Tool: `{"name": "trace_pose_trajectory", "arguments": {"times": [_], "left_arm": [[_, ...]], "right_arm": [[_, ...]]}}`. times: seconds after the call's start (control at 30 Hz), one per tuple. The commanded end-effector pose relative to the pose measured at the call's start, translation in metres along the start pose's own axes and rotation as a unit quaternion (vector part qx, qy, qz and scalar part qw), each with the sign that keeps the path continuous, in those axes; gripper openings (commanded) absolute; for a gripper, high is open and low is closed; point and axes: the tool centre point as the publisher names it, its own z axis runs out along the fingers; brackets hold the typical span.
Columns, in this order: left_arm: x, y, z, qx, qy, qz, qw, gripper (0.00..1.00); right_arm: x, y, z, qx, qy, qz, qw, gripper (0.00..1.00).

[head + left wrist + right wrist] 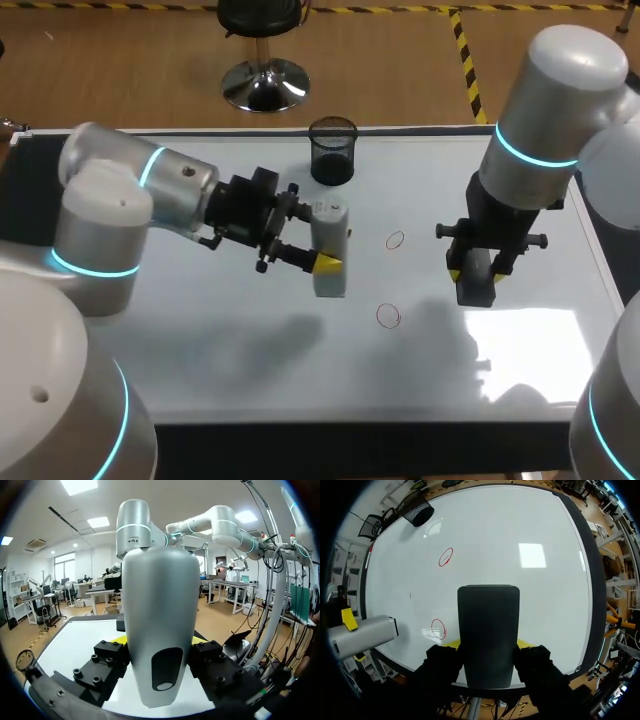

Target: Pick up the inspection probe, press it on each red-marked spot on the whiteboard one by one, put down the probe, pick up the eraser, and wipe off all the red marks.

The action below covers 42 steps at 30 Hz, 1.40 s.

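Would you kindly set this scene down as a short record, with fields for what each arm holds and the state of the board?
left gripper: shut on the inspection probe, held over the board beside the marks
right gripper: shut on the eraser
whiteboard: two red circles, both unwiped
far mark: between the two grippers
near mark: closer to the front edge
mesh cup: upright by the board's far edge
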Motion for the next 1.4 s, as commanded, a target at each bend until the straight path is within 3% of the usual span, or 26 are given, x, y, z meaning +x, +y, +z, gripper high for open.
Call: {"name": "trace_pose_trajectory", "arguments": {"times": [0.03,0.77,1.4], "left_arm": [[-0.004,-0.003,0.016,-0.002,0.002,0.0,1.0,0.0],[-0.008,0.003,0.07,0.013,0.022,0.0,1.0,0.0],[-0.006,0.022,0.081,0.033,0.011,-0.006,0.999,0.0]], "right_arm": [[-0.001,0.0,-0.001,0.0,0.001,-0.001,1.0,0.0],[-0.001,0.0,-0.001,0.0,0.001,-0.001,1.0,0.0],[-0.001,0.0,-0.001,0.0,0.001,-0.001,1.0,0.0]]}}
